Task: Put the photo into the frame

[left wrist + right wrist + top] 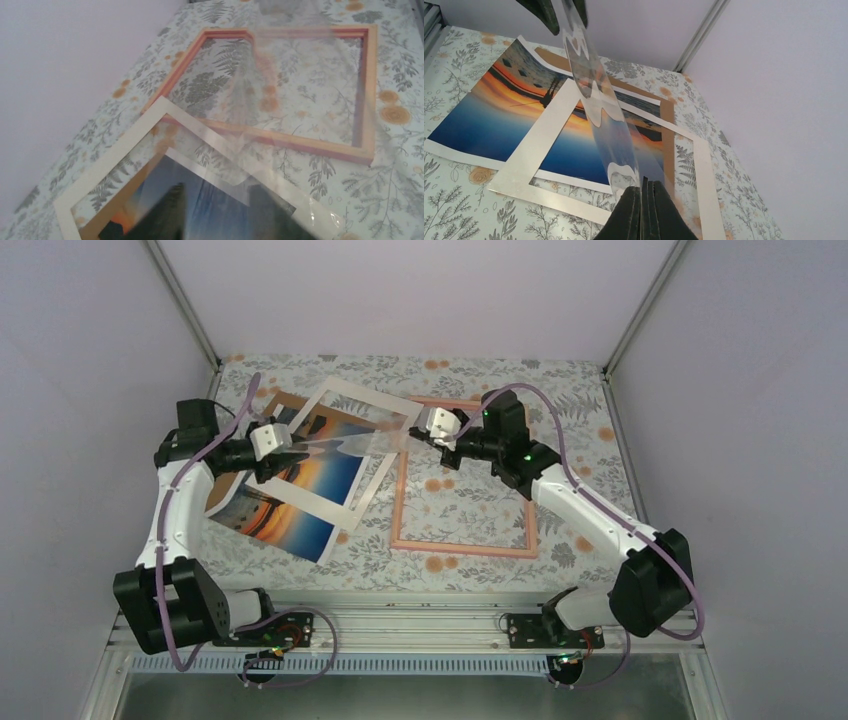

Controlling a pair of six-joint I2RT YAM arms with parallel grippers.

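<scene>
Above the mat (365, 395), clear pane (599, 115): right gripper (644, 187) clenched on its edge, left gripper (297, 453) hold uncertain; lower level into frame (460, 548).

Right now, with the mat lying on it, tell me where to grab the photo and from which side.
Take the photo by its near edge, coming in low from the near left side. That strip lies bare; the mat covers the far part. Being thin and flat, it probably needs a finger slipped under the edge.
</scene>
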